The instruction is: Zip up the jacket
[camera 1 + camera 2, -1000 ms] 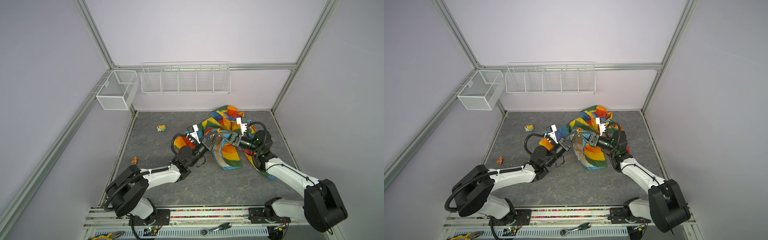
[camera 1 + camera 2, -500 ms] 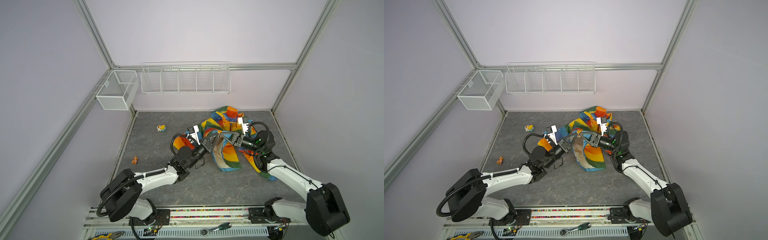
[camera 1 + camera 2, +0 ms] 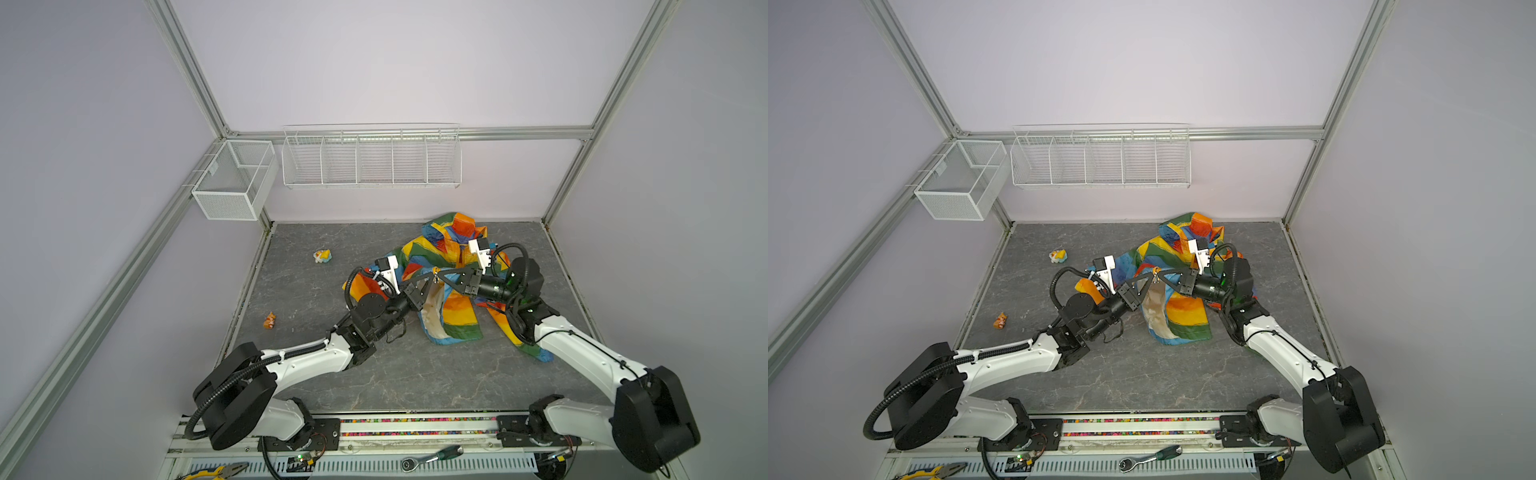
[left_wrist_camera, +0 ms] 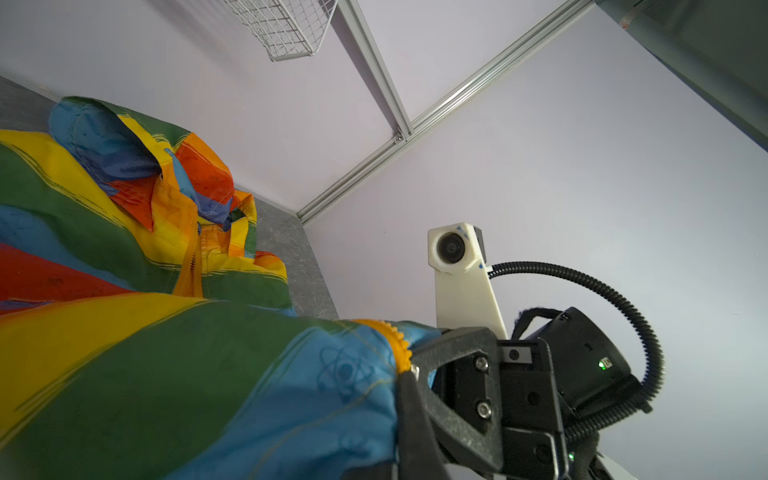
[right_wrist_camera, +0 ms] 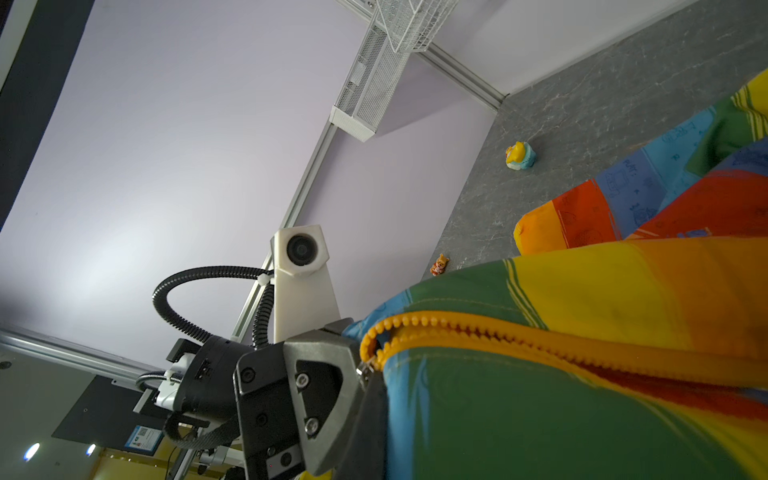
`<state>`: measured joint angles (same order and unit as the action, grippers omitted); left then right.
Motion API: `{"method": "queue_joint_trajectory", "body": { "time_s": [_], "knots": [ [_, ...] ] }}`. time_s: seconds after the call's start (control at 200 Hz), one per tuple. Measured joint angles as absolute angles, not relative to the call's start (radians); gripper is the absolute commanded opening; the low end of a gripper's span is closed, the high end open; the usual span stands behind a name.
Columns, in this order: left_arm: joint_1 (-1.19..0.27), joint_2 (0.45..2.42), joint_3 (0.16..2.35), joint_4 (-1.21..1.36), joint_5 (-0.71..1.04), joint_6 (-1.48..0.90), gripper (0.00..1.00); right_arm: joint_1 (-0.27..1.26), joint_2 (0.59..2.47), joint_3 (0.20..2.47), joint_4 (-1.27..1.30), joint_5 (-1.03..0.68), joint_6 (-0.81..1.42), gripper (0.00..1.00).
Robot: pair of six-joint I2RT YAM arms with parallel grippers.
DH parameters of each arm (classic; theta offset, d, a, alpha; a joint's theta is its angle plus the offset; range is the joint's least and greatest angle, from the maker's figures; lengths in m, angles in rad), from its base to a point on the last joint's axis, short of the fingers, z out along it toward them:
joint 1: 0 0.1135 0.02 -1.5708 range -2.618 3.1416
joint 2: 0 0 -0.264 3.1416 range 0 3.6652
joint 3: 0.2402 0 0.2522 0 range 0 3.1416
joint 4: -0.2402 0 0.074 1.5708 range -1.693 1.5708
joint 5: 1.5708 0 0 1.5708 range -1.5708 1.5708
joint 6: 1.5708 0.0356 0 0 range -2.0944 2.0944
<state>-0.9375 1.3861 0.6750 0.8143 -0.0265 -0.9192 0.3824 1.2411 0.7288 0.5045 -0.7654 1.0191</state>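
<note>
Jacket (image 3: pixel 457 309) | you have it heaped at the back right of the grey table (image 3: pixel 332 374), hood toward the rear wall | your left gripper (image 3: pixel 428 277) clenched on its front edge by the orange zipper (image 5: pixel 498 332) | your right gripper (image 3: pixel 441 274) clenched on the zipper end, tips nearly meeting, that edge lifted

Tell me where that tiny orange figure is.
In both top views the tiny orange figure lies on the left, near the left wall, apart from the jacket and nearer the front than the yellow-and-blue toy.
</note>
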Motion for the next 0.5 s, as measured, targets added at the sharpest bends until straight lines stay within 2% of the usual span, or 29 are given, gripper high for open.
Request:
{"method": "queue_joint_trajectory", "body": {
  "time_s": [0.205, 0.5],
  "knots": [
    [-0.936, 1.380, 0.677, 0.722, -0.037, -0.921, 0.00, 0.390, 1.269, 0.759, 0.371, -0.743, 1.003, 0.06],
    [-0.934, 1.340, 0.654, 0.601, -0.048, -0.940, 0.00, 0.406, 1.336, 0.773, 0.321, -0.768, 1.025, 0.06]
  ]
}}
